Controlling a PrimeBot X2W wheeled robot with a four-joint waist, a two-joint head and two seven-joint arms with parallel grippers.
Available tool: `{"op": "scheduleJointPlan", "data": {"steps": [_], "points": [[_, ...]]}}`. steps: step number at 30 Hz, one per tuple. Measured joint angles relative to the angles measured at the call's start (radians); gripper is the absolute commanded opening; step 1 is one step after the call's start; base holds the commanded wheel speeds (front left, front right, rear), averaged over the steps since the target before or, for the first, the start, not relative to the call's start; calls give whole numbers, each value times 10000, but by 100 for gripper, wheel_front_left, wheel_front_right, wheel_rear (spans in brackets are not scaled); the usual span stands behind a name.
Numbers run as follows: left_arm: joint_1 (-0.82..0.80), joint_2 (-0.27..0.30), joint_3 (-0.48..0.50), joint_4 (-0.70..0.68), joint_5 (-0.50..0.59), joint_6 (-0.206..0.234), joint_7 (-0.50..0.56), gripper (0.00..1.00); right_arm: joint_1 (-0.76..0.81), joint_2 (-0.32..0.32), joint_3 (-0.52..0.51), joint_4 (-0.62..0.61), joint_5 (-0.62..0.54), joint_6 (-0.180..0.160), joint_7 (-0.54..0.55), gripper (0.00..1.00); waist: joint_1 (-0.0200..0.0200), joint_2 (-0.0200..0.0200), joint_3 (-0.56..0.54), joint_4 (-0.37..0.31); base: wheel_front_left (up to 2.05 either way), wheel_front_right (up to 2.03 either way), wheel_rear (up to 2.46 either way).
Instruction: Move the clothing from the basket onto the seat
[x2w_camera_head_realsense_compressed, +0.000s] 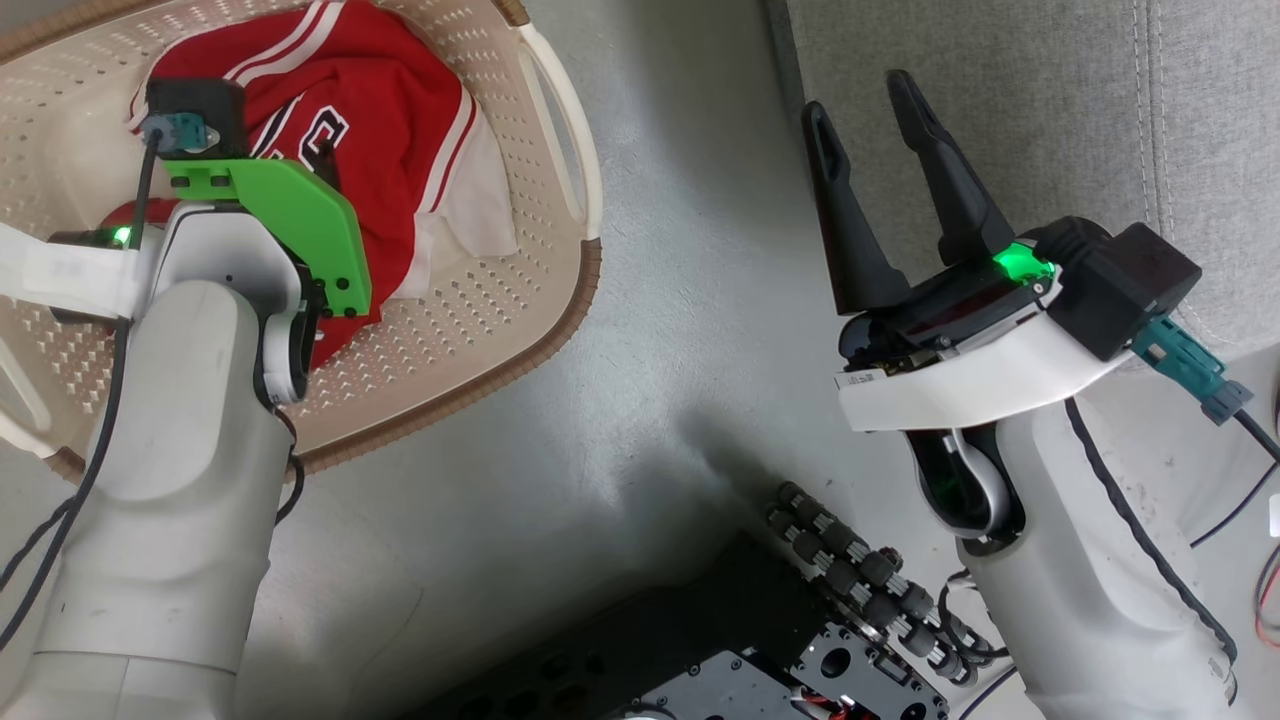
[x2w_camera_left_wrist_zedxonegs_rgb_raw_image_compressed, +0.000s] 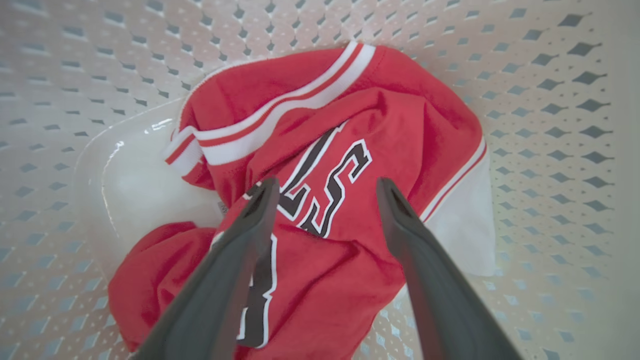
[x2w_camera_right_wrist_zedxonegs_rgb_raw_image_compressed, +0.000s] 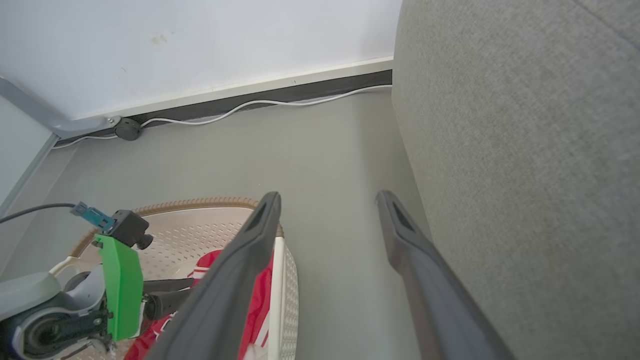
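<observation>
The clothing (x2w_camera_left_wrist_zedxonegs_rgb_raw_image_compressed: 400, 125) is a crumpled red jersey with white stripes and black-and-white numerals, lying in the cream perforated basket (x2w_camera_left_wrist_zedxonegs_rgb_raw_image_compressed: 550, 100). My left gripper (x2w_camera_left_wrist_zedxonegs_rgb_raw_image_compressed: 327, 182) points down into the basket, open, its fingertips on either side of the numerals. Whether they touch the fabric I cannot tell. From the head view, the left wrist's green bracket (x2w_camera_head_realsense_compressed: 290, 215) covers part of the clothing (x2w_camera_head_realsense_compressed: 400, 110) in the basket (x2w_camera_head_realsense_compressed: 480, 330). My right gripper (x2w_camera_head_realsense_compressed: 858, 95) stands open and empty beside the light-grey seat (x2w_camera_head_realsense_compressed: 1050, 90), above the floor. The right wrist view shows the seat (x2w_camera_right_wrist_zedxonegs_rgb_raw_image_compressed: 525, 175) on its right.
Grey floor (x2w_camera_head_realsense_compressed: 680, 300) separates basket and seat. My black base with its rollers (x2w_camera_head_realsense_compressed: 850, 580) sits at the bottom. A white wall, dark baseboard and white cable (x2w_camera_right_wrist_zedxonegs_rgb_raw_image_compressed: 250, 105) run behind the basket (x2w_camera_right_wrist_zedxonegs_rgb_raw_image_compressed: 200, 235). Dark cables hang from both wrists.
</observation>
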Motion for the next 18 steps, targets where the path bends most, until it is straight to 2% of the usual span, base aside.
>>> {"op": "scheduleJointPlan", "data": {"steps": [18], "points": [[6,-140,-121,823,-165,-174,107,100,221,8,-59,-117,-19,-6,0,100,0,0,126,165,0,0,0]]}}
